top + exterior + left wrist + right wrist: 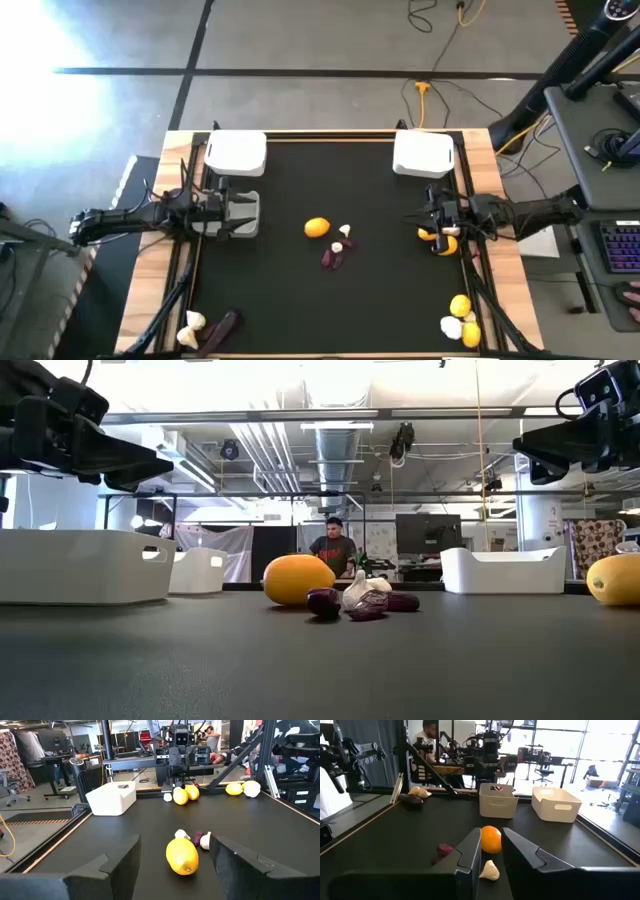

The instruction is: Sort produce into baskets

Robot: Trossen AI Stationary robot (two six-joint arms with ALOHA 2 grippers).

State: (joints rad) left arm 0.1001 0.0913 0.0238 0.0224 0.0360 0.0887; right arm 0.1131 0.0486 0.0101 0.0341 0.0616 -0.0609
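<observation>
Left pincer (243, 214) wide, level by basket (236, 154) — right pincer (432, 213) narrow (raised).

A lemon (316, 228), garlic bulbs (345, 232) and purple pieces (332, 258) cluster mid-table (more produce lies at both near corners); white baskets (236, 154) stand along the far edge.

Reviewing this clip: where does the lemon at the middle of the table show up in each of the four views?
High view: the center lemon lies mid-table, left of the garlic and purple pieces.
Low view: the largest yellow oval, left of centre.
Left wrist view: it sits in the foreground between that arm's fingers.
Right wrist view: it shows orange, just beyond the fingertips.
Shared landmark: the garlic bulb beside it.
</observation>
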